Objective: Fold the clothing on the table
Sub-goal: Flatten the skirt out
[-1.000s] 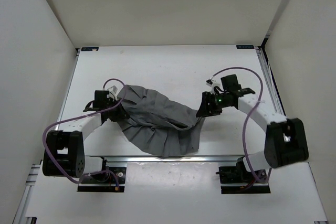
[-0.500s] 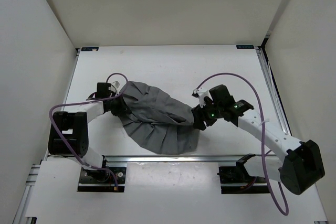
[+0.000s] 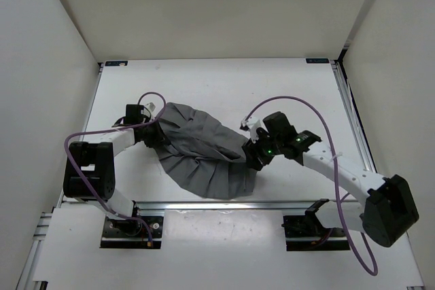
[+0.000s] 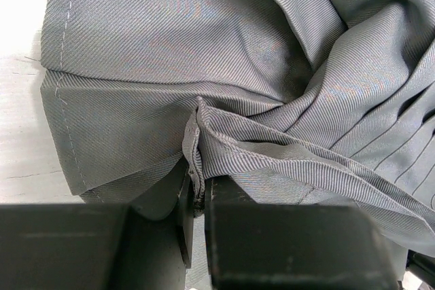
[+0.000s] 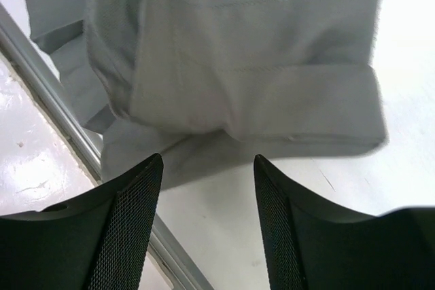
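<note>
My left fingers [image 4: 197, 198] pinch the skirt [image 3: 204, 154] hem; right fingers [image 5: 207, 174] spread, empty, over its edge. Best: drop low to the bench [image 3: 204, 86], catch all layers.

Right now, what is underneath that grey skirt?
The white table shows all around the skirt, so it lies on that. The fabric hides anything else beneath. The left gripper pinches one edge.

Plain white walls [image 3: 204, 5] all around
</note>
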Controlling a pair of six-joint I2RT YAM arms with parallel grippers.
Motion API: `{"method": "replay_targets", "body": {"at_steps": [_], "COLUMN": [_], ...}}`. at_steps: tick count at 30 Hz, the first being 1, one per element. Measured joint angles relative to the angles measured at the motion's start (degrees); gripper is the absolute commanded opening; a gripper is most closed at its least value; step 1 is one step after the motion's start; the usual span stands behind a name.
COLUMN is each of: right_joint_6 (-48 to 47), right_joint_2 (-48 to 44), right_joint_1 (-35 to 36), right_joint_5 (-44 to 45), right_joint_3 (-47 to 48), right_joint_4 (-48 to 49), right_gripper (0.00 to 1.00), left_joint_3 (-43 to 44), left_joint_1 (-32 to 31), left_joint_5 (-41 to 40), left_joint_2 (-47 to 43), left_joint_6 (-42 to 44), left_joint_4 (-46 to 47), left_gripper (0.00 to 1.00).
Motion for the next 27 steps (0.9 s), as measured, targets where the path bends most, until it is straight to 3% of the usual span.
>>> {"method": "replay_targets", "body": {"at_steps": [7,9,11,14,17,18,20,23,27], "right_joint_6": [-0.5,-0.92,-1.33,-1.64,-1.95,-2.08,-2.56,-3.21,-3.23], "right_joint_2": [6.16,7.21,8.72,11.58,13.38,13.6,13.64,13.64,13.66], "right_joint_1": [4.85,4.72,4.13,2.73,1.64,1.44,1.42,1.31,0.96], "right_joint_5": [-0.39,-0.52,-0.66,-1.36,-1.68,-1.55,-1.01,-0.57,-0.7], "right_joint_3": [2.1,2.91,4.37,7.3,9.53,10.14,11.15,12.02,12.07], "right_joint_4": [2.08,2.78,3.61,4.87,5.18,5.03,4.76,4.57,4.09], "right_gripper": [0.55,0.46,0.25,0.13,0.18,0.33,0.42,0.42,0.3], "left_joint_3": [0.0,0.0,0.0,0.0,0.0,0.0,0.0,0.0,0.0], "left_joint_1": [0.04,0.09,0.09,0.28,0.74,0.92,1.25,1.6,1.79], "left_joint_5": [-0.02,0.0,0.0,0.07,0.26,0.33,0.5,0.83,1.05], "left_joint_2": [0.0,0.0,0.0,0.0,0.02,0.07,0.15,0.24,0.39], "left_joint_6": [-0.13,-0.13,-0.13,-0.13,-0.09,-0.07,-0.02,0.0,0.04], "left_joint_4": [-0.07,-0.09,-0.09,-0.09,-0.09,-0.07,-0.07,0.04,0.28], "left_gripper": [0.0,0.0,0.0,0.0,0.0,0.0,0.0,0.0,0.0]}}
